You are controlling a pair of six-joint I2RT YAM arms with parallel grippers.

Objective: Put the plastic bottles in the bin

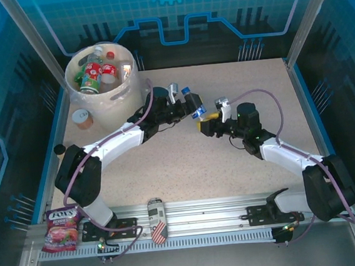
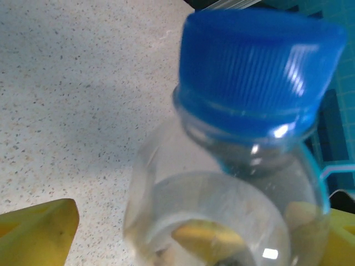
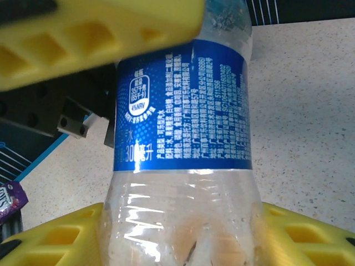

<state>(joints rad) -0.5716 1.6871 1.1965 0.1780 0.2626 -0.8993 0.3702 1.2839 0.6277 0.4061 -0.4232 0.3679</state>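
While the right tool (image 3: 183,233) is clamped on the lower body of a blue-labelled bottle (image 3: 183,127), its yellow fingers (image 3: 55,241) pressing on both sides, the left tool (image 2: 199,221) has its jaws spread around the same bottle's shoulder, just below the blue cap (image 2: 255,66). In the left wrist view, one finger of the left tool is plainly clear of the plastic, with bare bench showing between. The other sits close against the far side, where I cannot tell whether it touches. From above, the two tools meet over the middle of the bench (image 1: 187,170), with the bottle between them and outside the bin (image 1: 126,91). The bin stands at the far left corner of the bench and has several bottles (image 1: 93,75) lying in it, red-labelled ones and a green one among them. A small tan-lidded container (image 1: 83,119) sits just beside the bin's near side. A striped can (image 1: 157,222) and a red snack packet (image 1: 62,229) lie on the metal rail by the arm bases.
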